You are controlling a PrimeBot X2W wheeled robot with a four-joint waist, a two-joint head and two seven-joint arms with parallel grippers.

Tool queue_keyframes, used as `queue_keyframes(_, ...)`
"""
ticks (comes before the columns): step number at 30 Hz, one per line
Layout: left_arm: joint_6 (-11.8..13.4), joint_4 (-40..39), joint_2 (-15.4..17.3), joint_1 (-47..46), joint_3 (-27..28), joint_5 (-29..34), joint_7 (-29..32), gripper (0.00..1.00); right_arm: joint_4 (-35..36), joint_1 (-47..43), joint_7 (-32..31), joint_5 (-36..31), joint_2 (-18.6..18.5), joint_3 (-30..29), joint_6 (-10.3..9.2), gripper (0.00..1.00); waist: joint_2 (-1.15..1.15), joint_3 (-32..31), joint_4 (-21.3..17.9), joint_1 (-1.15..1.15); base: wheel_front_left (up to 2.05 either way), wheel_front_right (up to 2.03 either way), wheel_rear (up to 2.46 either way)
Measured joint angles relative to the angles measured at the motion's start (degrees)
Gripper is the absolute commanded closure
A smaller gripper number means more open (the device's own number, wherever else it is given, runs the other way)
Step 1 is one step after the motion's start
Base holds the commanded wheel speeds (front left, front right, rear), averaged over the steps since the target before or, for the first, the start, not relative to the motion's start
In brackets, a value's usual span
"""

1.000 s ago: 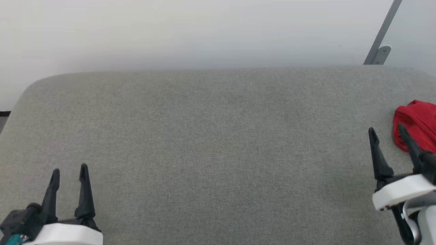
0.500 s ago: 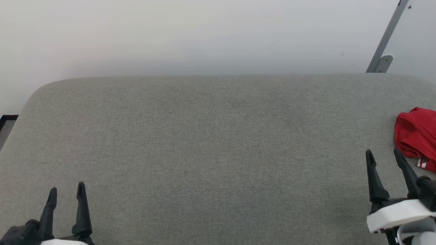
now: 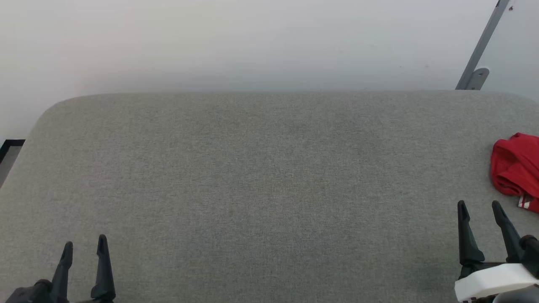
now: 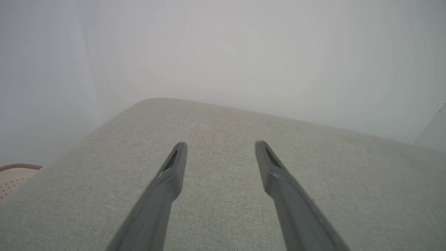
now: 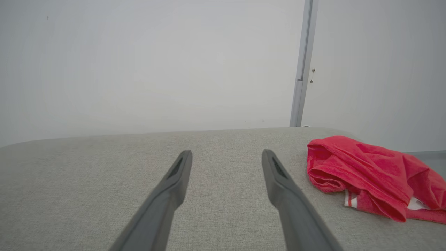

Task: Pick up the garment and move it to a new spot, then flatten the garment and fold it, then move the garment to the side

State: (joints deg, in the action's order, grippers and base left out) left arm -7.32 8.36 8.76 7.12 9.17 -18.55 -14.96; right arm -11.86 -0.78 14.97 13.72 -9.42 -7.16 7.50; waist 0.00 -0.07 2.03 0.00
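The garment (image 3: pixel 517 170) is a crumpled red shirt with a white striped trim, lying at the far right edge of the grey fabric surface (image 3: pixel 261 176), partly cut off by the frame. In the right wrist view the garment (image 5: pixel 369 174) lies just right of my fingers, apart from them. My right gripper (image 3: pixel 480 207) stands open at the lower right, a little below and left of the garment, holding nothing. My left gripper (image 3: pixel 84 243) is open at the lower left, far from the garment. Both grippers (image 4: pixel 219 148) (image 5: pixel 226 155) show empty, spread fingers over bare fabric.
A white wall runs behind the padded surface. A grey metal post (image 3: pixel 480 50) leans at the back right corner. The surface's rounded left corner (image 3: pixel 46 113) drops to the floor, where a pale perforated object (image 4: pixel 14 177) shows.
Both grippers have dropped lower in the head view, the right one drawing back from the garment. The head view has also shifted slightly. The garment lies as before.
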Motion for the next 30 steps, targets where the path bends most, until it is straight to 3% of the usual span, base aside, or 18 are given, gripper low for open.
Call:
queue_keyframes(24,0.0,-0.34,-0.53,0.27,-0.43,0.03,0.0,0.0,0.87,-2.05,0.0,0.51,2.09,-0.99,0.0,0.0,0.0,0.41,0.46,0.0,0.0,0.0,0.0)
queue_keyframes(25,0.0,-0.45,-0.87,0.31,-0.13,0.04,0.0,1.0,0.78,-2.14,0.0,0.52,2.15,-0.99,0.0,1.0,0.0,0.42,0.5,0.0,0.0,0.0,0.0)
queue_keyframes(30,0.01,2.46,-2.58,0.52,-0.54,-0.42,0.71,1.0,-1.96,-3.28,-0.7,1.36,3.14,-0.66,0.0,1.0,0.0,0.42,0.48,0.0,0.0,0.0,0.0)
